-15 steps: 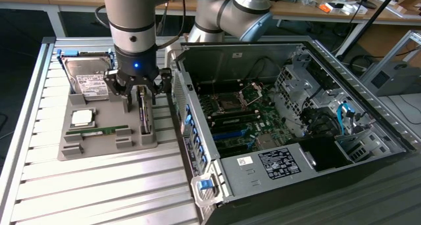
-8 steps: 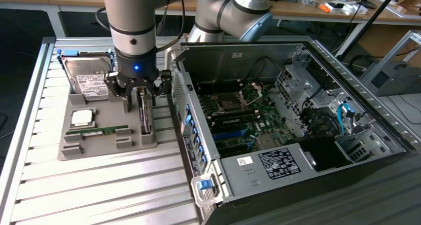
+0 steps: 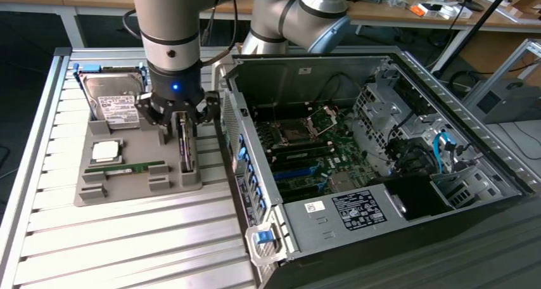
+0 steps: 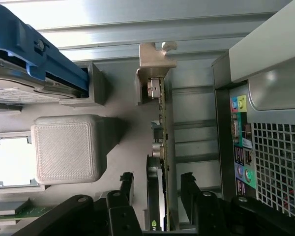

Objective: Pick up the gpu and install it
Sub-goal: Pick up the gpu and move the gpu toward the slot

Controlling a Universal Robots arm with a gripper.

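Two gripper fingers sit spread, not clamped, either side of thin dark gpu card w/ silver bracket, on edge in grey plastic tray. Pick-up step imo, nothing grasped yet. It wants a square squeeze on the board.

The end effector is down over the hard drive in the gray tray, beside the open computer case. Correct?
No. The end effector is down over the graphics card, which stands on edge in the gray tray, beside the open computer case; the hard drive lies apart in that tray. The wrist view shows the fingers either side of the card.
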